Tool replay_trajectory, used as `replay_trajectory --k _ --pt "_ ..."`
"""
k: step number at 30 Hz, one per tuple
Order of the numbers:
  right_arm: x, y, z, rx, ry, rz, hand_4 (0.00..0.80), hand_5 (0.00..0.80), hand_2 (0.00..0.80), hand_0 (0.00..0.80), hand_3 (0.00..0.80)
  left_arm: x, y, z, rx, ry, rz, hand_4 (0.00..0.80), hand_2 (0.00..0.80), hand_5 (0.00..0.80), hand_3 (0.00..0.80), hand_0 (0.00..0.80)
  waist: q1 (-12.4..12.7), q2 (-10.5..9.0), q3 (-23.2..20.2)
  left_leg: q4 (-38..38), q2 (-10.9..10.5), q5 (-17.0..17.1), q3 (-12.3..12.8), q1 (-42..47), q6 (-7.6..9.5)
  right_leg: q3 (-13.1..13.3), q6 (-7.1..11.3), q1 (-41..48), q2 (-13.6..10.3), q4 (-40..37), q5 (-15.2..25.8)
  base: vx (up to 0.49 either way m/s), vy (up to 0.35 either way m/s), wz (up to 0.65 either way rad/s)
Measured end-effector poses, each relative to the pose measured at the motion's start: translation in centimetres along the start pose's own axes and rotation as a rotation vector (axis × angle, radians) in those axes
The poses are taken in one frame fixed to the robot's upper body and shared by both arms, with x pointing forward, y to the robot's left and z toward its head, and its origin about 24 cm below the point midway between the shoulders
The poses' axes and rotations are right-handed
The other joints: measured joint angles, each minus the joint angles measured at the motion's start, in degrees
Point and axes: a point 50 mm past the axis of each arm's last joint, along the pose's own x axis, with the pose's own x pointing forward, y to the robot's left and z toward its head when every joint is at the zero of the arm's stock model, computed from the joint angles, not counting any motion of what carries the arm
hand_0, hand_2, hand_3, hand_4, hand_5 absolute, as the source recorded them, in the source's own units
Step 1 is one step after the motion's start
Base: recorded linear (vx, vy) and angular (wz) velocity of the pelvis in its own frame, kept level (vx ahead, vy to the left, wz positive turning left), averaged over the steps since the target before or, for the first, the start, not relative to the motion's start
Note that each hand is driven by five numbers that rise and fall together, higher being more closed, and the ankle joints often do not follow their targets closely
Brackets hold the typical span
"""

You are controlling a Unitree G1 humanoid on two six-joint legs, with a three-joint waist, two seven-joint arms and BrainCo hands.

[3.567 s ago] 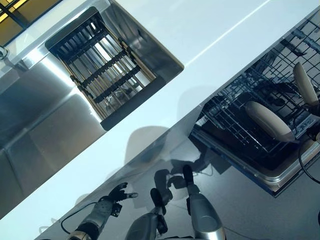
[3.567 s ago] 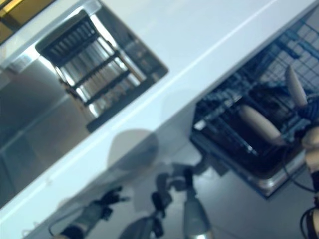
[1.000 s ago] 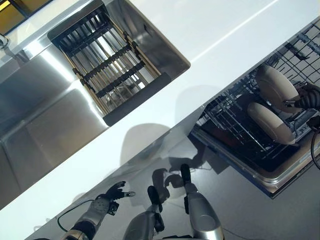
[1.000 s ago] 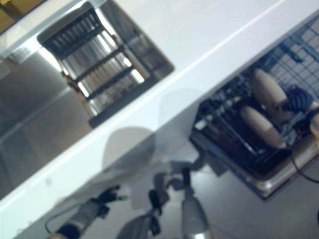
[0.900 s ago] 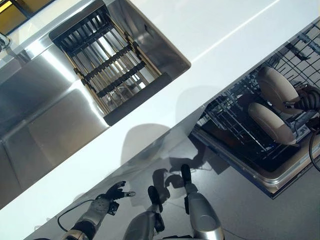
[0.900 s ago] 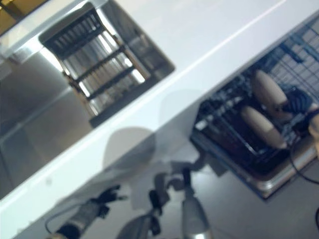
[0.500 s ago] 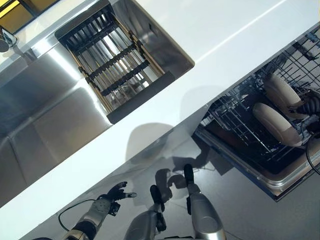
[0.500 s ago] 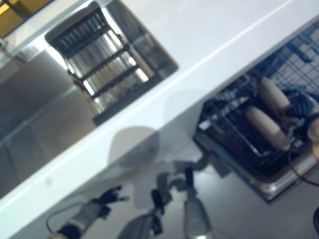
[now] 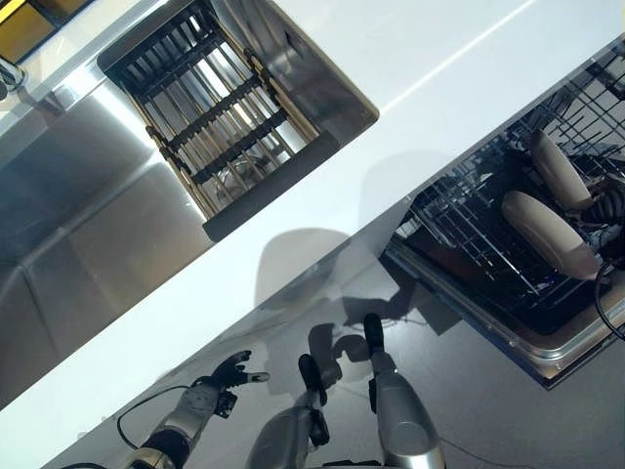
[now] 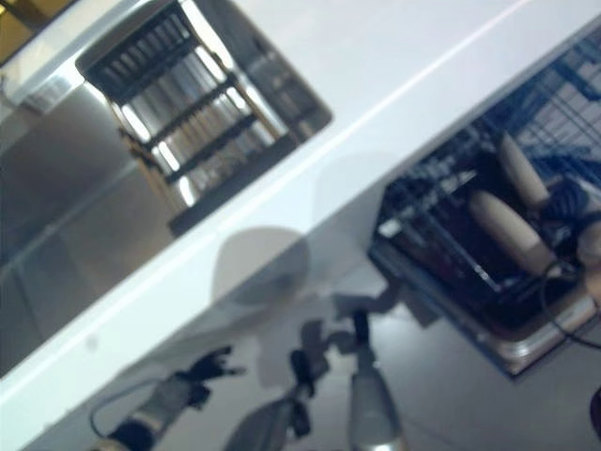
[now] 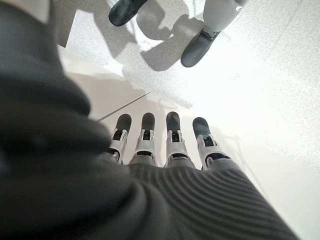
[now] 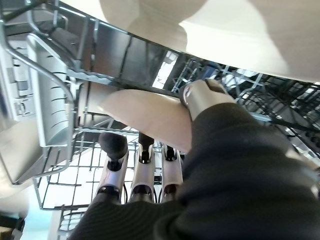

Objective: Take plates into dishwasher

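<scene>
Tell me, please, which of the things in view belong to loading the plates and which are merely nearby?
Belong to the job:
- dishwasher rack
- two beige plates on edge in it: upper plate, lower plate
- right hand, at the upper plate

Merely nearby:
- sink
- dark drying rack over it
- white counter
- left hand, idle and open

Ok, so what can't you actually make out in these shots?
- Right hand: whether it grips the plate; right wrist view, its dark cover hides the contact.
- Rack slots under the two plates: eye views, the plates and wires hide them.
- Dishwasher rack: cut off at the right edge in the eye views.
</scene>
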Motion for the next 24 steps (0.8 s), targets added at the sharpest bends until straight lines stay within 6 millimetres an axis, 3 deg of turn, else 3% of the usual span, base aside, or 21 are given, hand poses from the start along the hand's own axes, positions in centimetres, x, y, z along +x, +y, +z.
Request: replay_trajectory --k 14,24 --pt "0.2 -0.8 -1.0 -0.053 0.079 -0.092 0.800 0.800 0.800 0.800 0.800 0.1 -0.2 0.6 0.013 -0.022 -0.011 0.000 0.000 0.000 0.000 0.000 0.16 1.40 1.00 -0.05 0.02 0.52 -0.70 -1.38 -0.12 -0.78 -0.17 -1.15 -0.12 0.00 0.16 -0.006 -0.002 0.03" --pt "0.2 -1.2 -0.9 -0.173 0.066 -0.132 0.800 0.800 0.800 0.800 0.800 0.1 -0.2 0.9 0.003 -0.033 -0.012 0.000 0.000 0.000 0.000 0.000 0.11 1.35 1.11 -0.04 0.01 0.57 -0.71 -2.22 -0.15 -0.84 -0.17 -2.01 -0.11 0.01 0.21 0.000 0.000 0.00"
